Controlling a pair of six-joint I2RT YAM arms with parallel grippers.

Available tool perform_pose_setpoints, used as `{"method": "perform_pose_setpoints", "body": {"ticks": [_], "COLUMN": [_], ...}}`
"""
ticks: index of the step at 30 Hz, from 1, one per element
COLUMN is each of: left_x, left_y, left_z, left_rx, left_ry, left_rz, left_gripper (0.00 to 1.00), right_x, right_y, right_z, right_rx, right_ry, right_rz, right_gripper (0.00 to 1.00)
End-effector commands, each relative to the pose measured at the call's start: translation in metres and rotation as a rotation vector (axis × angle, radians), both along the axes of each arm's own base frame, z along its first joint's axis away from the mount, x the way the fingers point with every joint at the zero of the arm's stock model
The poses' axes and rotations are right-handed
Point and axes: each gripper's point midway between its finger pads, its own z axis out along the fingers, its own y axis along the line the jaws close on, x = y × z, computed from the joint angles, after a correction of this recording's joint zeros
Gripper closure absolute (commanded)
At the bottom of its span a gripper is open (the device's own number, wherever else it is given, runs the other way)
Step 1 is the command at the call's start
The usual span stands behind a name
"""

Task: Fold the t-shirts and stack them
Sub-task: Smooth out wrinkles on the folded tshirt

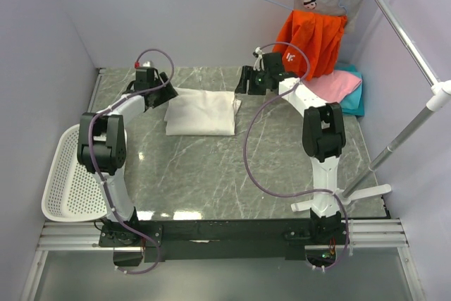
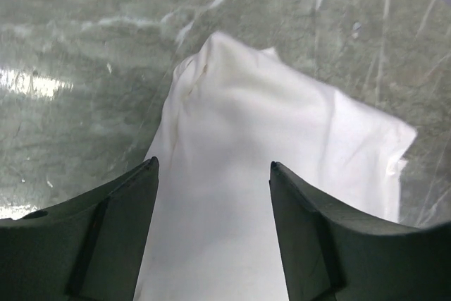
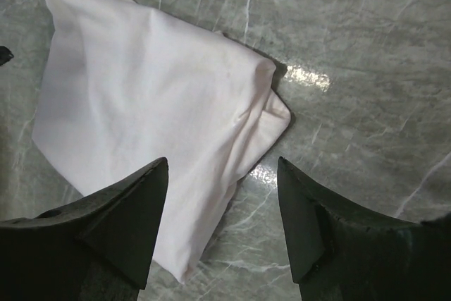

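Note:
A white t-shirt point(image 1: 201, 112) lies folded into a rectangle on the grey marble table point(image 1: 211, 174), its print hidden. My left gripper point(image 1: 156, 91) hovers at its left edge, open and empty; the left wrist view shows the white cloth point(image 2: 282, 146) between and beyond the fingers. My right gripper point(image 1: 245, 84) hovers at the shirt's right edge, open and empty; the right wrist view shows the shirt's corner point(image 3: 155, 103) below it. A pink shirt point(image 1: 335, 86) lies folded on a teal one point(image 1: 354, 98) at the back right.
A white mesh basket point(image 1: 67, 177) sits at the table's left edge. An orange garment point(image 1: 313, 40) hangs on a hanger from a rack at the back right. A metal rack pole point(image 1: 402, 139) and its foot stand at the right.

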Motion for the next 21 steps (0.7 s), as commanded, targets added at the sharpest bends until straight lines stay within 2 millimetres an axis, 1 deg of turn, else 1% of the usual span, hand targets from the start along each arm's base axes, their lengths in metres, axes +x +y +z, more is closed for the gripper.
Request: {"method": "perform_pose_setpoints", "body": {"ticks": [1, 2, 4, 5, 6, 8, 9, 13, 15, 16, 18, 19, 21], "left_x": [-0.012, -0.017, -0.020, -0.020, -0.022, -0.020, -0.021, -0.024, -0.026, -0.029, -0.032, -0.037, -0.042], "left_y": [0.000, 0.001, 0.002, 0.002, 0.002, 0.001, 0.001, -0.002, -0.006, -0.008, -0.013, -0.014, -0.024], "left_z": [-0.023, -0.031, -0.041, -0.043, -0.047, -0.051, -0.056, -0.066, -0.068, -0.071, -0.071, -0.077, -0.073], "left_rx": [-0.006, -0.005, -0.002, -0.003, -0.003, -0.005, -0.005, -0.015, -0.032, -0.039, -0.058, -0.063, -0.098], "left_ry": [0.036, 0.050, 0.055, 0.053, 0.064, 0.051, 0.062, 0.083, 0.086, 0.095, 0.095, 0.109, 0.103], "left_rz": [0.007, 0.009, 0.012, 0.011, 0.010, 0.004, 0.003, -0.011, -0.022, -0.027, -0.038, -0.039, -0.057], "left_gripper": [0.31, 0.31, 0.31, 0.31, 0.31, 0.31, 0.31, 0.31, 0.31, 0.31, 0.32, 0.32, 0.32], "right_x": [-0.007, -0.007, -0.007, -0.007, -0.008, -0.007, -0.011, -0.015, -0.016, -0.019, -0.021, -0.023, -0.026], "right_y": [0.010, 0.012, 0.015, 0.017, 0.019, 0.020, 0.023, 0.026, 0.028, 0.032, 0.040, 0.043, 0.051], "right_z": [-0.010, -0.018, -0.024, -0.031, -0.034, -0.044, -0.047, -0.059, -0.067, -0.067, -0.074, -0.076, -0.079], "right_rx": [0.034, 0.039, 0.057, 0.059, 0.069, 0.072, 0.078, 0.081, 0.090, 0.107, 0.130, 0.142, 0.176], "right_ry": [0.039, 0.054, 0.063, 0.079, 0.084, 0.103, 0.119, 0.153, 0.173, 0.185, 0.213, 0.224, 0.243], "right_rz": [0.035, 0.034, 0.048, 0.049, 0.060, 0.057, 0.071, 0.082, 0.089, 0.109, 0.133, 0.141, 0.165], "right_gripper": [0.30, 0.30, 0.29, 0.29, 0.29, 0.29, 0.29, 0.28, 0.28, 0.28, 0.28, 0.29, 0.30]}}
